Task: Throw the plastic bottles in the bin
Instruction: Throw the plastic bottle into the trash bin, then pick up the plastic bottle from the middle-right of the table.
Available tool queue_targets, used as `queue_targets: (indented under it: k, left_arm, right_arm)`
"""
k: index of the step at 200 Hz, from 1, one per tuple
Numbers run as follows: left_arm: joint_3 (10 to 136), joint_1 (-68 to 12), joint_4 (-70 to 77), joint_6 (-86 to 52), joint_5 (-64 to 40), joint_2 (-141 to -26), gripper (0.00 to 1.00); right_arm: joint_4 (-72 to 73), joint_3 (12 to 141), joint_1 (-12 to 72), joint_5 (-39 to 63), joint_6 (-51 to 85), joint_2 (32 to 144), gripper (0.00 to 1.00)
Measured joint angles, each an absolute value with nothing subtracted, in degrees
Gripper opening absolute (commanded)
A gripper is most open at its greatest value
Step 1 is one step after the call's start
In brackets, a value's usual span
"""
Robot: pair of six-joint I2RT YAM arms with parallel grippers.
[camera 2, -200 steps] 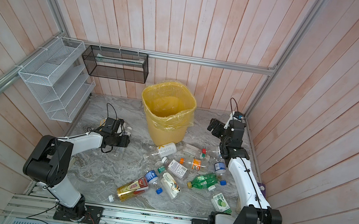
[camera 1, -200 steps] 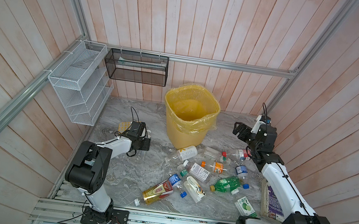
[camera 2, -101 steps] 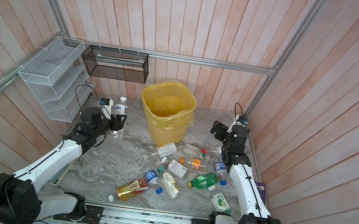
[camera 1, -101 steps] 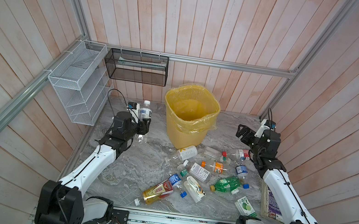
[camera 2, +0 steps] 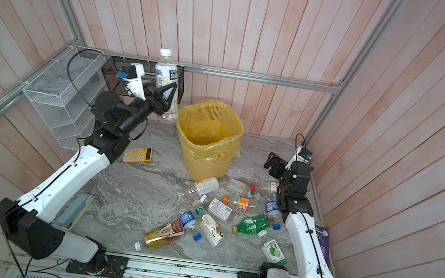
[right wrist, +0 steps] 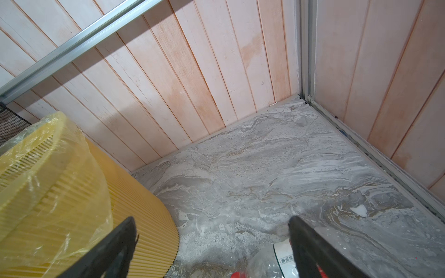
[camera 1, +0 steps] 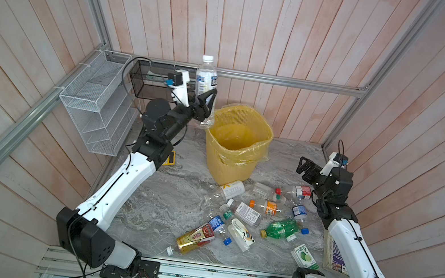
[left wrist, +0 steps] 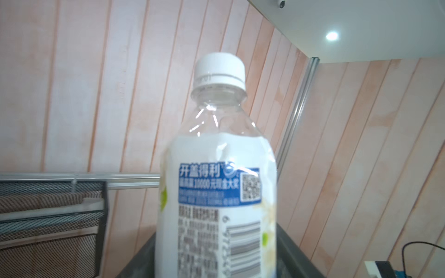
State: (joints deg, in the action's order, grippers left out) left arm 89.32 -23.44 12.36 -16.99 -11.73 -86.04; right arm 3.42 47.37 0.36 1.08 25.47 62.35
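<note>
Plastic bottles: a loose pile lying on the desk in the lower middle of both top views, in front of the bin; among them are a green bottle and an opaque white bottle.
Clear bottle: upright in the air at upper centre-left, white cap on top, white-and-blue label, its base by the bin's left rim.
Left end effector: black fingers on either side of the clear bottle's lower half; whether they press on it or stand loose cannot be told.
Right end effector: fingers wide apart with nothing between them, over the desk at the right of the frame, beside the bin.
Bin: yellow, lattice-sided, bag-lined, standing at centre back.
</note>
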Motion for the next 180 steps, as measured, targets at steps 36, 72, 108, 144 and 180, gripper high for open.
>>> queue_targets:
  k: [36,72,108,144,180]
  left_arm:
    - [98.30,-30.06,1.61,-12.67,-6.31,-94.50,1.00]
    - [95.35,-29.95,-0.58,-10.50,0.19,-91.15,1.00]
    - [90.54,-29.69,1.54,-9.34,3.73,-83.66,1.00]
    - [84.12,-29.69,6.04,-8.10,5.72,-78.39,1.00]
    - [78.11,-29.63,6.94,-7.44,6.52,-76.84,1.00]
  right_arm:
    - [2.72,47.37,0.25,1.08,25.12,62.08,0.99]
    - [1.87,47.37,-0.16,0.91,24.88,61.06,0.99]
    - [1.04,47.37,-0.21,0.86,25.12,61.01,0.99]
    - [-0.25,47.37,-0.21,-0.47,25.32,61.06,0.99]
    - [-2.76,47.40,-0.43,-3.09,26.00,62.85,0.99]
